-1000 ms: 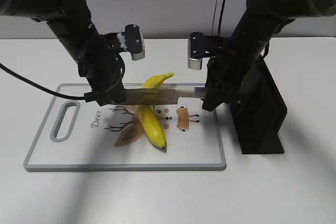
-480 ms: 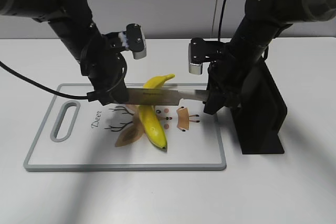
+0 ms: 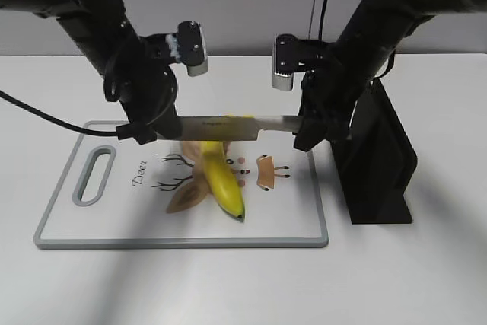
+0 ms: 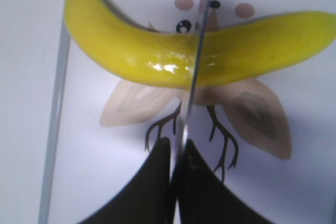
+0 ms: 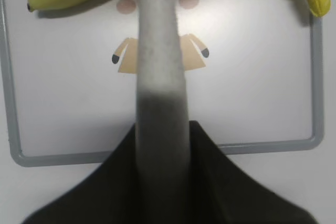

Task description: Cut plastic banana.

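Observation:
The plastic banana (image 3: 219,179) lies whole on the white cutting board (image 3: 91,222), its dark tip toward the front. A knife (image 3: 228,127) is held level across it, between both grippers. My left gripper (image 3: 148,132) is shut on the blade's tip end, and my right gripper (image 3: 304,132) is shut on the grey handle. In the left wrist view the blade (image 4: 195,61) runs edge-on over the banana's middle (image 4: 131,51), out from my shut gripper (image 4: 176,148). In the right wrist view the handle (image 5: 160,66) runs out from my gripper (image 5: 161,135). I cannot tell whether the blade touches the banana.
The board has a grey rim, a handle slot (image 3: 93,176) at its left and a printed deer drawing (image 3: 266,171). A black knife stand (image 3: 380,173) sits on the table just right of the board, behind my right arm.
Both arms have lifted the knife a little, so it now hides the banana's stem end. The banana has shifted a little toward the front of the board.

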### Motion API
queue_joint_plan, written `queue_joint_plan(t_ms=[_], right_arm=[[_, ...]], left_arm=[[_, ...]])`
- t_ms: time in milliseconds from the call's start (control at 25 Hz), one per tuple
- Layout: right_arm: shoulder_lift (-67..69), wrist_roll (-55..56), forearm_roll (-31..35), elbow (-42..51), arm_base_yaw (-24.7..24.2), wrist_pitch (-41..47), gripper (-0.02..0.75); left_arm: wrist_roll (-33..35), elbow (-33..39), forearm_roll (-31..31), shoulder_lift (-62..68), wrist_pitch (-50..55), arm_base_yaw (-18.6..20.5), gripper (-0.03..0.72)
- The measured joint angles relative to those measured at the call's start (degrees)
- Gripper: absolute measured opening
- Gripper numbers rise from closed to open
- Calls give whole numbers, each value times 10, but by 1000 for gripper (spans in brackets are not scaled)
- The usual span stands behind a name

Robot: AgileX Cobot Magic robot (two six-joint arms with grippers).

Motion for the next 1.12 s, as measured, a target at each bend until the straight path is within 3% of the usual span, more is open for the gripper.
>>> queue_joint_plan(t_ms=[800, 880, 960, 1120], right_arm=[[-122, 10, 4, -17, 1, 59, 184], [-123, 11, 5, -17, 1, 63, 182], [-123, 20, 5, -17, 1, 69, 181], [-123, 66, -22, -17, 1, 77, 179]], left_arm=[[0, 4, 7, -128, 27, -6, 26], [-3, 4, 3, -128, 28, -7, 67], [-7, 4, -5, -128, 25, -7, 159], [-11, 4, -22, -137, 28, -7, 463]])
